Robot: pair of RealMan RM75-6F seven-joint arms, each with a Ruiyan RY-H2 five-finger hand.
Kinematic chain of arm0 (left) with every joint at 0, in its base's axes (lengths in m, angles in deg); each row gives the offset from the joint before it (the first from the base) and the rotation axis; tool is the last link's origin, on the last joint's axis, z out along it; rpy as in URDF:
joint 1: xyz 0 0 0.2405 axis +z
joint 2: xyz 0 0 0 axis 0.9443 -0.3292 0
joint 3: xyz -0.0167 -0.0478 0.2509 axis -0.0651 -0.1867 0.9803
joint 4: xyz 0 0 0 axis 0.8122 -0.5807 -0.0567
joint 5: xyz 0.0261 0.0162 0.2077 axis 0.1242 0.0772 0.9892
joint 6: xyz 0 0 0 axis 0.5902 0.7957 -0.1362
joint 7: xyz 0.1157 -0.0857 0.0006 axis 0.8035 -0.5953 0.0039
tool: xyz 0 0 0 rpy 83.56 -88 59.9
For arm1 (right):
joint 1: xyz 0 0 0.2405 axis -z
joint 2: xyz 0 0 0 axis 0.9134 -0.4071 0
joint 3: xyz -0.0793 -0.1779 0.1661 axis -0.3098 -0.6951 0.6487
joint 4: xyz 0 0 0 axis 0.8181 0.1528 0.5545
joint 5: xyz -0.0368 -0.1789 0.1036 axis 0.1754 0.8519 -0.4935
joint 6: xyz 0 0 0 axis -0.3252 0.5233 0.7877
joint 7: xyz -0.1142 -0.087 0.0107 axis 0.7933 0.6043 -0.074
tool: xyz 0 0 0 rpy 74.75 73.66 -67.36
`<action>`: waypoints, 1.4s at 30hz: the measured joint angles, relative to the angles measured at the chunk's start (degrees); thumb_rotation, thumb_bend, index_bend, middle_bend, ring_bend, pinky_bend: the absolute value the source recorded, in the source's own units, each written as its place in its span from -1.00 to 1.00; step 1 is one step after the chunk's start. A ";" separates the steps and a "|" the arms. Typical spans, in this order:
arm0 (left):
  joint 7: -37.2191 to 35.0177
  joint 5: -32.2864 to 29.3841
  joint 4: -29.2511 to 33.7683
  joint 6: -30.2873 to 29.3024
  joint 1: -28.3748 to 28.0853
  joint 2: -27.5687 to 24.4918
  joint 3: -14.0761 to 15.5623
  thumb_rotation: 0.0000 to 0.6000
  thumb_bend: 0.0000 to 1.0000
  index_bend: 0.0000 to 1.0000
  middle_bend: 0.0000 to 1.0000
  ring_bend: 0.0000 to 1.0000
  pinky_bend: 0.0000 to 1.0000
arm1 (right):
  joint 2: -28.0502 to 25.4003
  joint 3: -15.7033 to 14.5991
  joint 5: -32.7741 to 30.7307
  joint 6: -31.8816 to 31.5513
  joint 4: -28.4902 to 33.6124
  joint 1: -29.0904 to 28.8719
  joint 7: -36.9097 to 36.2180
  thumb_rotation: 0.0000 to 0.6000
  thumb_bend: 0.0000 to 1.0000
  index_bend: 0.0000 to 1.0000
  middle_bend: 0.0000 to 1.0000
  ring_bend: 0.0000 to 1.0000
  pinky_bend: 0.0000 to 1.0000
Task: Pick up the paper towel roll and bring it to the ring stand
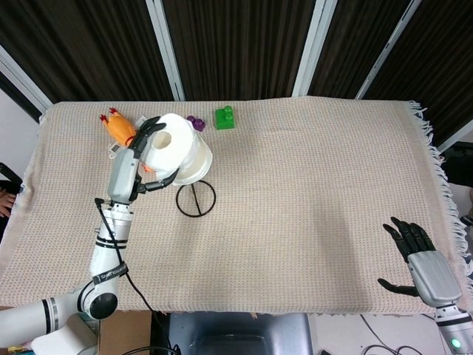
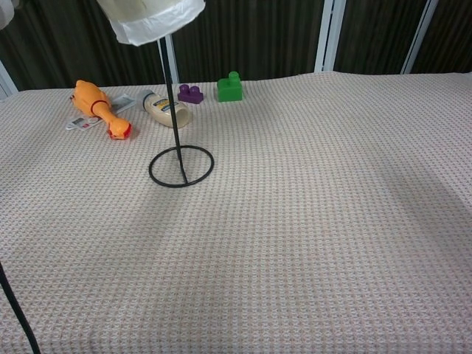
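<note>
My left hand (image 1: pixel 145 151) grips the white paper towel roll (image 1: pixel 179 150) and holds it up in the air, its core hole facing up toward the head camera. The roll's lower end (image 2: pixel 151 18) shows at the top of the chest view, right at the top of the ring stand's upright rod. The black ring stand (image 1: pixel 196 198) has its round base (image 2: pixel 181 166) flat on the cloth just below the roll. My right hand (image 1: pixel 421 259) hangs open over the table's front right corner, holding nothing.
Along the far left edge lie an orange rubber chicken (image 2: pixel 99 107), a cream bottle (image 2: pixel 165 109) on its side, a purple block (image 2: pixel 191 94) and a green block (image 2: pixel 229 88). A beige woven cloth (image 1: pixel 310 207) covers the table, fringed at its right edge.
</note>
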 measured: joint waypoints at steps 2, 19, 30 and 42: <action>0.30 -0.59 0.09 0.69 -0.17 -0.25 0.00 1.00 0.41 0.43 0.70 0.60 1.00 | -0.05 0.02 0.04 -0.15 0.01 0.06 -0.11 1.00 -0.72 -1.00 -1.00 -1.00 -1.00; 2.11 -3.93 2.83 5.99 -0.72 -4.60 1.04 1.00 -0.22 -1.00 -1.00 -1.00 -0.85 | -0.31 -0.20 0.58 -0.41 0.10 0.26 -0.14 1.00 -0.72 -1.00 -1.00 -1.00 -1.00; 1.56 -0.13 3.27 3.12 -0.20 -4.70 2.05 1.00 -0.26 -1.00 -1.00 -1.00 -0.88 | -0.33 -0.30 1.06 -1.03 0.03 0.54 -0.20 1.00 -0.72 -1.00 -1.00 -1.00 -1.00; 1.19 12.42 6.11 -1.84 9.68 -13.12 14.27 1.00 -0.18 -1.00 -1.00 -1.00 -0.92 | 0.09 -0.60 1.52 -1.18 -0.02 0.82 1.31 1.00 -0.72 -1.00 -1.00 -1.00 -1.00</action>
